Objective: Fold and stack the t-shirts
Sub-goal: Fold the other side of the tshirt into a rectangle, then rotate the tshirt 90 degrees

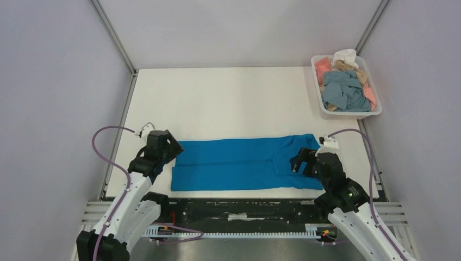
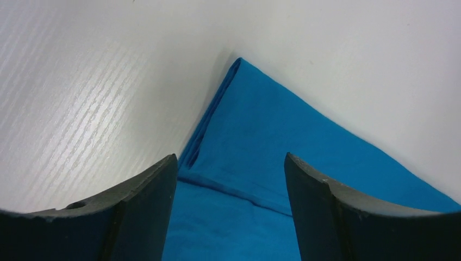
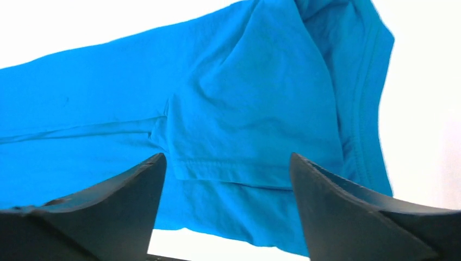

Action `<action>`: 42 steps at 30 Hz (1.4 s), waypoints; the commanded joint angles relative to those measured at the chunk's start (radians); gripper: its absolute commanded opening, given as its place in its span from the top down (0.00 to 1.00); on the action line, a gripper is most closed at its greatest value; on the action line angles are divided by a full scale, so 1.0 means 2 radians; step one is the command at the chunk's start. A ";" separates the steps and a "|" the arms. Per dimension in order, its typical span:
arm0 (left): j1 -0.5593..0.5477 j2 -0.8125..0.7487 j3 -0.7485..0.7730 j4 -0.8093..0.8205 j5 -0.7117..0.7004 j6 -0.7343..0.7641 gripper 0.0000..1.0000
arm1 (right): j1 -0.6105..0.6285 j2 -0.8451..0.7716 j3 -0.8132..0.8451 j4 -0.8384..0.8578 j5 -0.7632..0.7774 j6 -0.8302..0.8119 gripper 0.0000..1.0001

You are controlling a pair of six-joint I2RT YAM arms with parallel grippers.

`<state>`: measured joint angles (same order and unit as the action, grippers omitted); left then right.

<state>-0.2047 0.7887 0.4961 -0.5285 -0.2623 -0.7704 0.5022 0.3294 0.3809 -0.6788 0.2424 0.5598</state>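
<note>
A bright blue t-shirt [image 1: 244, 163] lies flat near the table's front edge, folded lengthwise into a long strip, with a sleeve folded over at its right end [image 3: 255, 109]. My left gripper [image 1: 173, 151] hovers over the strip's left end [image 2: 261, 141], jaws open and nothing between them. Over the right end, by the sleeve, stands my right gripper [image 1: 298, 162], open too and holding nothing. More t-shirts [image 1: 343, 89] in grey-blue, salmon pink, tan and white are heaped in a tray at the back right.
The white plastic tray [image 1: 375, 111] sits at the table's back right corner. Grey walls with metal rails close in the white table [image 1: 228, 98] on three sides. A black strip and metal rail run along the front edge [image 1: 239, 212].
</note>
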 commanded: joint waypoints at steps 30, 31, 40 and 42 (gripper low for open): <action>-0.077 0.253 0.031 0.162 0.088 0.000 0.17 | -0.020 0.375 -0.050 0.334 0.043 0.032 0.02; -0.079 0.253 0.031 0.161 0.092 -0.003 0.17 | -0.034 0.395 -0.047 0.348 0.027 0.034 0.02; -0.146 0.251 0.029 0.160 0.082 -0.039 0.17 | -0.081 0.649 0.153 0.457 -0.058 0.071 0.02; -0.176 0.253 0.023 0.159 0.081 -0.064 0.17 | -0.081 0.722 0.233 0.467 -0.084 0.063 0.02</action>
<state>-0.4728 1.2785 0.5652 -0.2287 -0.0849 -0.7944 0.3382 1.5669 0.6544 0.2050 0.2390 0.6369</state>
